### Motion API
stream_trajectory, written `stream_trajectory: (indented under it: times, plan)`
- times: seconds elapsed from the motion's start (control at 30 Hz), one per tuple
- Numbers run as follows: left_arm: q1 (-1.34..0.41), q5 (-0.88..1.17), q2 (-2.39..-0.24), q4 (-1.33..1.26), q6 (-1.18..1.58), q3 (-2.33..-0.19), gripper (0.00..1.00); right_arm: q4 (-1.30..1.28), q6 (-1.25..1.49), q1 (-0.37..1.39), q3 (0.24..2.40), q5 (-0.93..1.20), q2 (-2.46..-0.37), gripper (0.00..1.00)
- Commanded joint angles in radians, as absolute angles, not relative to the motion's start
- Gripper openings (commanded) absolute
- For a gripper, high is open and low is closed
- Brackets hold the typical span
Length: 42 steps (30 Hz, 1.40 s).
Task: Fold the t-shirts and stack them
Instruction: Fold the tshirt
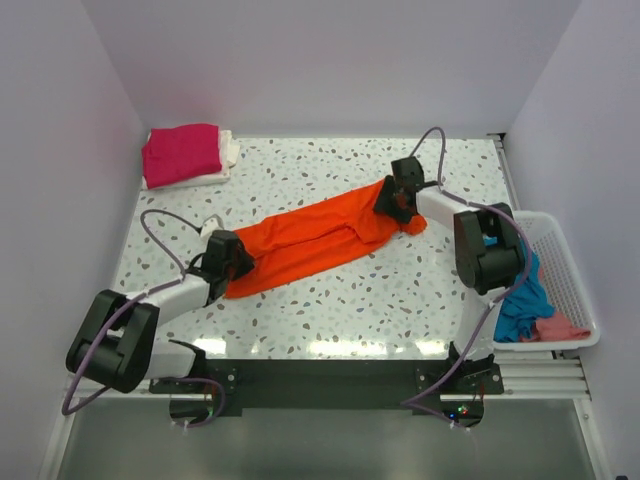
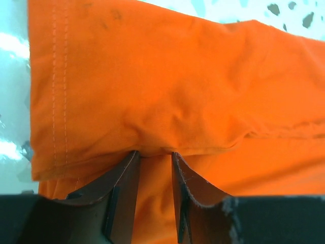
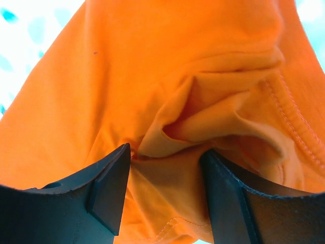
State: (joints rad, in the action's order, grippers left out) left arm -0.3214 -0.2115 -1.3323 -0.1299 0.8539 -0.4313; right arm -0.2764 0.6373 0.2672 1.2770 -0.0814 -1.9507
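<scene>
Magenta-pink t-shirt: lay folded on top of a white t-shirt, in the far left corner of the table.

Left gripper: stood at the near-left end of the orange cloth, beside a double-stitched hem. Showed only a narrow gap between the fingers, with cloth in it. Could not tell whether truly pinched or only straddled.

Orange t-shirt: lay on the table as a long narrow band, from near left to far right, one gripper at each end.

Right gripper: sat at the far-right end, near a stitched edge. Kept the fingers well apart, but with a thick bunch of cloth filling the gap; not yet clamped on that bunch.

Basket: stood at the right edge, holding a teal-blue t-shirt and a salmon-pink t-shirt, both not yet folded.

Step in hand: probably taking both ends for the next fold of the band.

Good execution: called for a hold through all layers at the left hem before any lift, then both ends raised level, cloth taut but not stretched, and edges matched when laid down.
</scene>
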Motion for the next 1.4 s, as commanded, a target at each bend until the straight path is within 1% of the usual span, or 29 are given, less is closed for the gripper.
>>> stream_trajectory:
  times: [0.0, 0.17, 0.47, 0.63, 0.67, 0.77, 0.8, 0.83, 0.93, 1.2, 1.37]
  plan:
    - [-0.35, -0.161, -1.284, -0.077, 0.911, -0.332, 0.36, -0.368, 0.578, 0.267, 1.402, -0.048, -2.065, 0.61]
    - [-0.371, -0.138, -1.195, -0.075, 0.919, -0.273, 0.35, -0.402, 0.526, 0.268, 1.541, -0.064, -2.161, 0.61]
    - [-0.434, -0.075, -1.091, -0.035, 0.917, -0.258, 0.34, -0.402, 0.425, 0.268, 1.689, -0.069, -2.252, 0.63]
    - [-0.439, -0.054, -1.017, -0.002, 0.885, -0.271, 0.37, -0.417, 0.405, 0.268, 1.755, -0.058, -2.275, 0.69]
    - [-0.439, -0.055, -0.997, 0.047, 0.879, -0.285, 0.38, -0.434, 0.4, 0.268, 1.779, -0.063, -2.275, 0.69]
    - [-0.439, -0.081, -0.963, 0.106, 0.841, -0.331, 0.42, -0.471, 0.391, 0.268, 1.818, -0.08, -2.27, 0.75]
    - [-0.439, -0.089, -0.956, 0.12, 0.824, -0.345, 0.43, -0.475, 0.384, 0.27, 1.818, -0.1, -2.26, 0.77]
    - [-0.439, -0.097, -0.948, 0.132, 0.815, -0.356, 0.44, -0.479, 0.382, 0.268, 1.816, -0.112, -2.249, 0.81]
    - [-0.439, -0.121, -0.931, 0.173, 0.781, -0.406, 0.46, -0.479, 0.383, 0.268, 1.778, -0.152, -2.192, 0.89]
    - [-0.439, -0.164, -0.994, 0.183, 0.698, -0.517, 0.47, -0.512, 0.443, 0.268, 1.709, -0.225, -2.047, 0.9]
    - [-0.439, -0.201, -1.11, 0.164, 0.657, -0.583, 0.47, -0.477, 0.528, 0.278, 1.608, -0.201, -1.971, 0.87]
